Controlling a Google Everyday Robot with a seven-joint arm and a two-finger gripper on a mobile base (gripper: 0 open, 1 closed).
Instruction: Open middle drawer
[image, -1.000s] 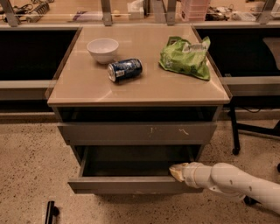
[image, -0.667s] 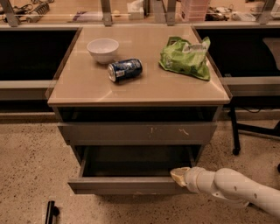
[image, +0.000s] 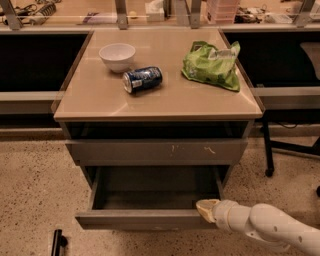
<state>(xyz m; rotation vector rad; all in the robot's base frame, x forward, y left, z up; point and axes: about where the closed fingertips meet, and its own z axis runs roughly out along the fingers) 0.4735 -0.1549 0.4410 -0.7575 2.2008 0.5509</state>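
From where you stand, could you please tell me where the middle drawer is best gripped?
Probably the top edge of the middle drawer front, reached from above and in front. The front is flat with no handle, but the drawer stands partly out, so that edge is exposed with open space behind it. The gripper is at its right end.

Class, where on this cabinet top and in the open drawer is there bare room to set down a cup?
Bare: the front strip of the cabinet top, ahead of the soda can; the gap between can and green bag; the open middle drawer, whose tray looks empty. Crowded: the back around the white bowl, and the drawer-front end where the gripper sits.
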